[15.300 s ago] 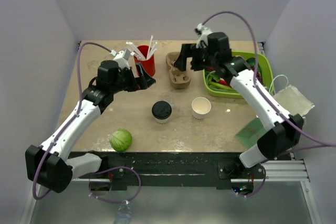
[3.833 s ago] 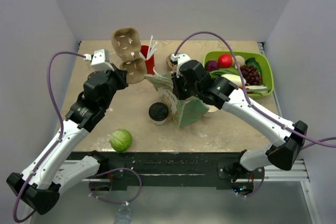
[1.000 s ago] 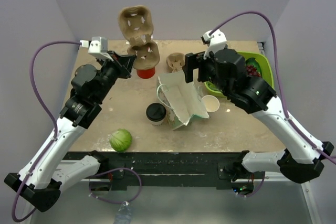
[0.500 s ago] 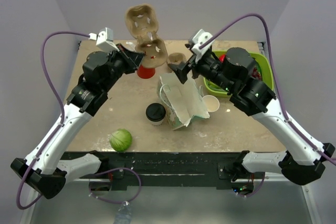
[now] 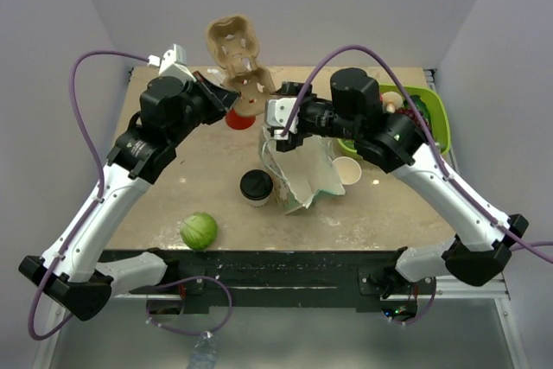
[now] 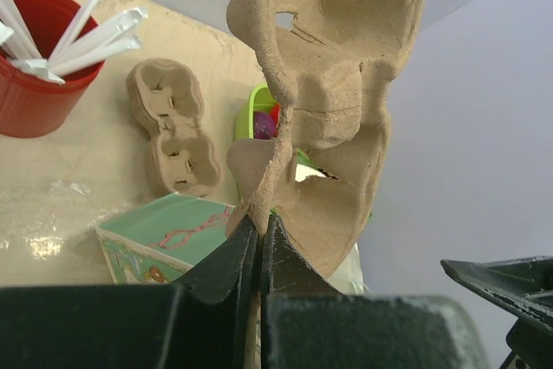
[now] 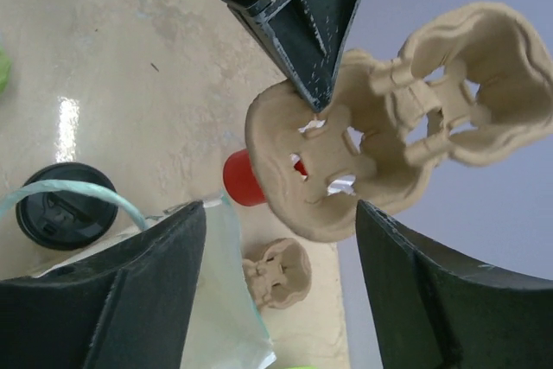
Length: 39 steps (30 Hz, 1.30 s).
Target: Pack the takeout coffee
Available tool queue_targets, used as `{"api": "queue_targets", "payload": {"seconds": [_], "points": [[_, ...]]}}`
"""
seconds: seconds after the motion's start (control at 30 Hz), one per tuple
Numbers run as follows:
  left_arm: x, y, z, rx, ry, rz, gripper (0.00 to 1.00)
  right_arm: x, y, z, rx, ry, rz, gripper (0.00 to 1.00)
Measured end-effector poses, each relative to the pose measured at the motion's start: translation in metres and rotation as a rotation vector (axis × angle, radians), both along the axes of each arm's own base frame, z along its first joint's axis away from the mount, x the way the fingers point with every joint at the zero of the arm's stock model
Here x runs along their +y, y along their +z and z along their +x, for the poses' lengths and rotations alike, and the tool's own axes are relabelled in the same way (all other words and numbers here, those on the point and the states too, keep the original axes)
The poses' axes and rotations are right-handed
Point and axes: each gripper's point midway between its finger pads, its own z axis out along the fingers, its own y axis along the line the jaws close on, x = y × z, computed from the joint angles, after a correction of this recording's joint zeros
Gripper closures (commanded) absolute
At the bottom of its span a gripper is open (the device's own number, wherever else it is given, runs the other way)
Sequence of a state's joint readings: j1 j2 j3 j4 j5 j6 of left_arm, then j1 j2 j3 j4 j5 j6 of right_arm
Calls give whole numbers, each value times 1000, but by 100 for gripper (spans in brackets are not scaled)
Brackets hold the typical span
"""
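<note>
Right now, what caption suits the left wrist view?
Left gripper clamps a cup carrier; red cup and second carrier stand beyond.

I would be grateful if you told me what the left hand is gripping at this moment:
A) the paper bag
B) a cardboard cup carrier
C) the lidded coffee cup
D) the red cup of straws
B: the left hand is shut on the edge of the cardboard cup carrier, holding it up above the table, while the lidded coffee cup stands on the table beside the paper bag.
</note>
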State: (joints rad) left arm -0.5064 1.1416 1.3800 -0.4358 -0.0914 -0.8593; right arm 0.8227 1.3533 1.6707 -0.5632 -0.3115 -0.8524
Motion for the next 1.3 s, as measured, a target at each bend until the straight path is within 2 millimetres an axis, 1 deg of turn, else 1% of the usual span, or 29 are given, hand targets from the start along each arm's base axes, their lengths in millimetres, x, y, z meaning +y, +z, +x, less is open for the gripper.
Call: {"api": "queue_targets", "payload": {"seconds": [0.1, 0.2, 0.27, 0.3, 0.33, 0.43, 0.47, 0.53, 0.57, 0.6, 0.63, 0.67, 0.7, 0.73, 0.77, 0.83, 0.9, 0.93, 0.97, 1.0, 1.03, 1.07, 1.13, 1.2, 1.23, 1.3], "points": [[-4, -5, -2, 30, -19, -11, 100, 9, 0, 8, -34, 31, -52, 32], [-8, -6, -4, 45, -37, -23, 100, 15, -18, 14, -38, 63, -136, 32], [-10, -7, -5, 55, -43, -34, 100, 17, -31, 16, -28, 78, -191, 36], [-10, -7, -6, 59, -47, -36, 100, 18, -37, 18, -22, 87, -220, 39], [-11, -8, -6, 64, -49, -39, 100, 19, -43, 19, -15, 93, -245, 45], [-14, -8, -8, 74, -63, -52, 100, 22, -51, 24, -12, 103, -279, 50], [-15, -8, -8, 74, -68, -54, 100, 23, -53, 25, -12, 103, -285, 54], [-16, -8, -9, 75, -77, -58, 100, 23, -54, 26, -11, 102, -292, 62], [-17, -8, -9, 76, -80, -60, 100, 23, -54, 26, -13, 103, -292, 69], [-18, -8, -10, 78, -90, -61, 100, 23, -54, 26, -15, 102, -291, 73], [-20, -9, -10, 81, -96, -60, 100, 23, -53, 26, -20, 102, -289, 79], [-21, -10, -10, 86, -102, -60, 100, 23, -52, 28, -23, 93, -289, 82], [-22, -11, -10, 89, -106, -59, 96, 23, -52, 29, -26, 90, -288, 84], [-22, -12, -9, 91, -108, -58, 83, 22, -51, 30, -31, 87, -289, 85], [-23, -13, -9, 92, -111, -56, 75, 22, -51, 30, -32, 84, -288, 89], [-23, -13, -9, 88, -114, -49, 55, 23, -48, 30, -36, 81, -278, 90], [-23, -12, -10, 77, -126, -35, 41, 23, -43, 32, -45, 71, -265, 91], [-24, -11, -11, 67, -135, -34, 36, 22, -41, 32, -45, 64, -256, 92], [-24, -8, -12, 52, -144, -28, 36, 21, -40, 32, -47, 54, -252, 94], [-25, -5, -13, 36, -152, -29, 34, 20, -37, 33, -52, 46, -244, 98], [-24, -2, -15, 16, -159, -33, 26, 19, -33, 33, -57, 38, -228, 98], [-23, 0, -18, -1, -163, -31, 22, 18, -31, 32, -57, 30, -217, 98], [-19, 7, -25, -33, -165, -30, 9, 15, -22, 30, -61, 16, -187, 99], [-13, 18, -32, -78, -165, -28, 4, 12, -12, 29, -77, -5, -152, 99], [-10, 25, -35, -103, -162, -32, 0, 10, -7, 30, -89, -18, -135, 99], [-4, 35, -43, -151, -158, -30, 0, 4, 2, 32, -111, -54, -111, 99]]}}
